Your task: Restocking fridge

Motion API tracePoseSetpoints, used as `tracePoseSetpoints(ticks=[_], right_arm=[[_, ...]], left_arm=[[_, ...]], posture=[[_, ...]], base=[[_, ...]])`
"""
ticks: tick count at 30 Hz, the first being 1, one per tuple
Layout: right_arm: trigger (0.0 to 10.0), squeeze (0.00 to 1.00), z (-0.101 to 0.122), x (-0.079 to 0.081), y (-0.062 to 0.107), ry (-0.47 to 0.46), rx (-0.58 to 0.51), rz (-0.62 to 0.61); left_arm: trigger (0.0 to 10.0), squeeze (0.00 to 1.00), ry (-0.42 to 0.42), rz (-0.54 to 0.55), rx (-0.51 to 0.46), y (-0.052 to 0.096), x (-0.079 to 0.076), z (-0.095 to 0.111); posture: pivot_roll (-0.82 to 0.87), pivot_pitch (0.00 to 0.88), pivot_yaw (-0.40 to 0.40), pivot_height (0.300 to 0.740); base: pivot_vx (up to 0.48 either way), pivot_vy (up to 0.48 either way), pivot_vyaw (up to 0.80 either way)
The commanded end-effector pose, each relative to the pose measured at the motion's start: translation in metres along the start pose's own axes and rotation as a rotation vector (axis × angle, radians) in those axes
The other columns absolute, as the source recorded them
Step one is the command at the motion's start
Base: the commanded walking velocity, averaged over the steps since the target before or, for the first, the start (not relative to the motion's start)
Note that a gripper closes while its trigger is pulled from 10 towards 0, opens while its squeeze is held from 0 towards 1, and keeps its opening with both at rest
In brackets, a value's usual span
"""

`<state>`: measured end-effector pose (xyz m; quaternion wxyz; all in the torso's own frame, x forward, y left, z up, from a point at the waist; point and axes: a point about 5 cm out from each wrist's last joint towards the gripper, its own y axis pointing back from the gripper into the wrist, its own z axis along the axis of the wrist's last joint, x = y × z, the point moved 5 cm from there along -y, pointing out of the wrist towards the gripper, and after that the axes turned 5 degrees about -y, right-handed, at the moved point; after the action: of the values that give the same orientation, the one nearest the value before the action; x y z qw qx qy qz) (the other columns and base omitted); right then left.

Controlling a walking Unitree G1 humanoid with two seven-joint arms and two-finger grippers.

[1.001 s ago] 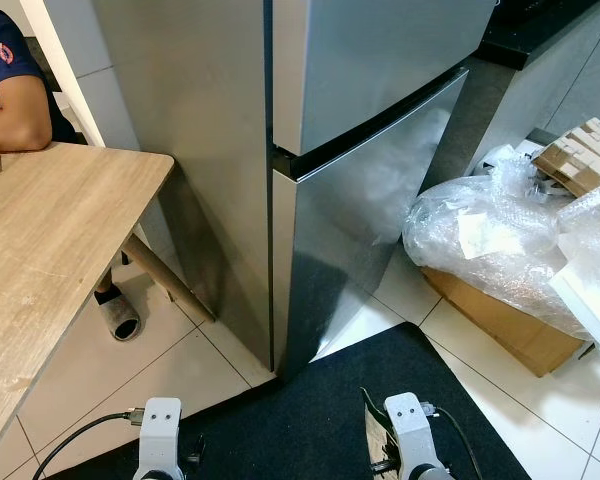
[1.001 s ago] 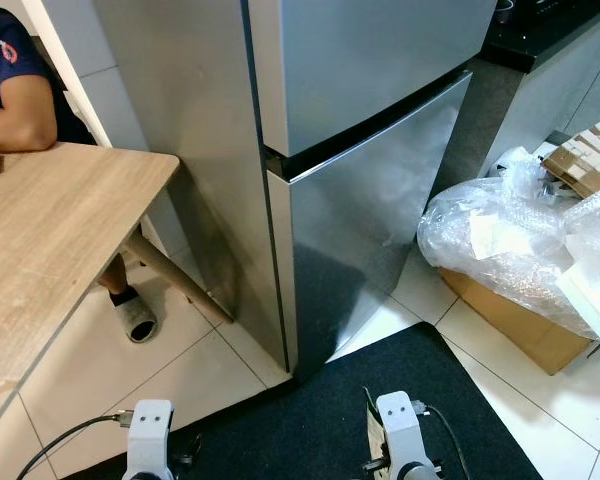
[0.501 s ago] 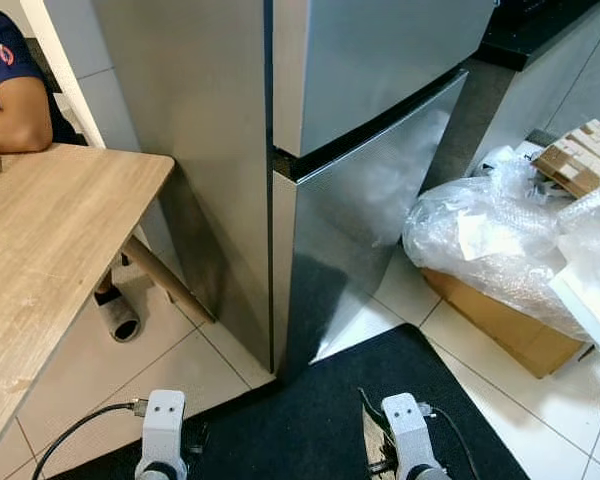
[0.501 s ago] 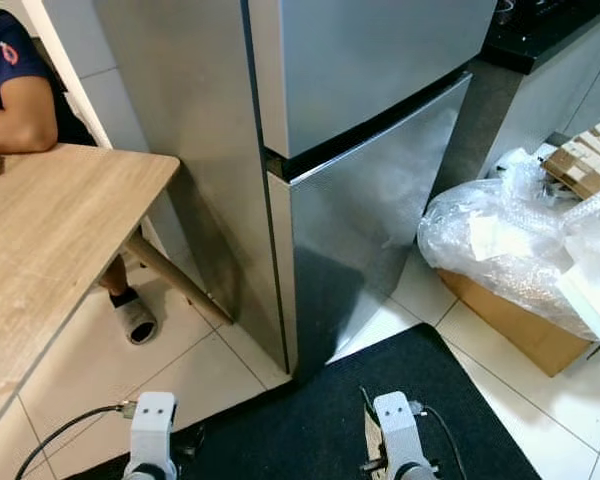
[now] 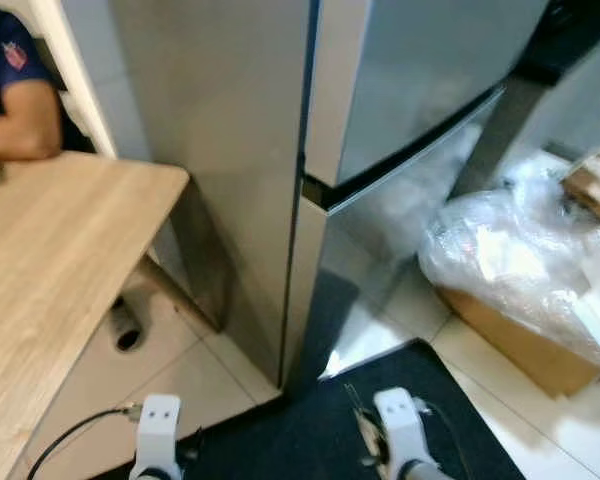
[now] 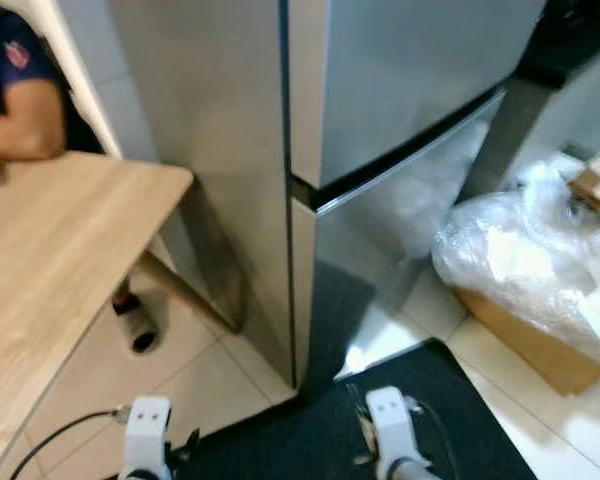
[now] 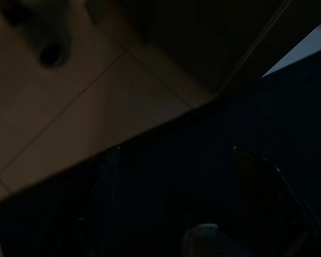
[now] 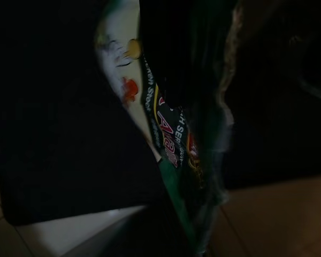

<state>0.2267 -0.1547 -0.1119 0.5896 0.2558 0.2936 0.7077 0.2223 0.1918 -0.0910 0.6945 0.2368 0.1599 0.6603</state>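
a silver two-door fridge (image 5: pixel 380 150) stands straight ahead with both doors closed, a dark seam dividing the upper door from the lower one. the head views are slightly blurred. a dark mat (image 5: pixel 310 430) lies on the tiled floor (image 5: pixel 195 375) in front of the fridge.

both white arms hang low at the lower edge of the head views, over the mat. the right gripper (image 8: pixel 203 134) is clenched on a printed packet (image 8: pixel 166 139), green and white with red lettering, which hangs between its dark fingers above the mat, near the foot of the fridge. the left gripper (image 7: pixel 171 203) holds nothing; its two fingers (image 7: pixel 104 182) stand apart, pointing down at the mat's edge and the tiles in a very dark view.

on the robot's left a wooden surface (image 5: pixel 50 260) stands beside the fridge, and a person's arm (image 5: pixel 20 125) rests on its far end. a sandalled foot (image 5: pixel 125 330) shows under it. to the right, clear bubble wrap (image 5: pixel 510 265) lies piled on a cardboard box (image 5: pixel 520 345).
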Motion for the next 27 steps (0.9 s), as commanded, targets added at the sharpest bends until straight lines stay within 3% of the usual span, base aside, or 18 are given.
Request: tracePoseSetpoints(ticks=[1,27], right_arm=[[10.0,0.00,-0.011,-0.015,0.005,-0.008,0.034,-0.043],[10.0,0.00,-0.013,-0.020,0.008,0.001,0.027,-0.038]], left_arm=[[10.0,0.00,-0.013,-0.019,-0.020,-0.001,-0.005,0.004],[10.0,0.00,-0.037,-0.090,-0.034,-0.006,-0.022,0.011]], posture=[[-0.09,0.077,0.002,0.740],[-0.11,0.069,0.011,0.740]], base=[[0.000,0.000,0.00],[0.000,0.000,0.00]])
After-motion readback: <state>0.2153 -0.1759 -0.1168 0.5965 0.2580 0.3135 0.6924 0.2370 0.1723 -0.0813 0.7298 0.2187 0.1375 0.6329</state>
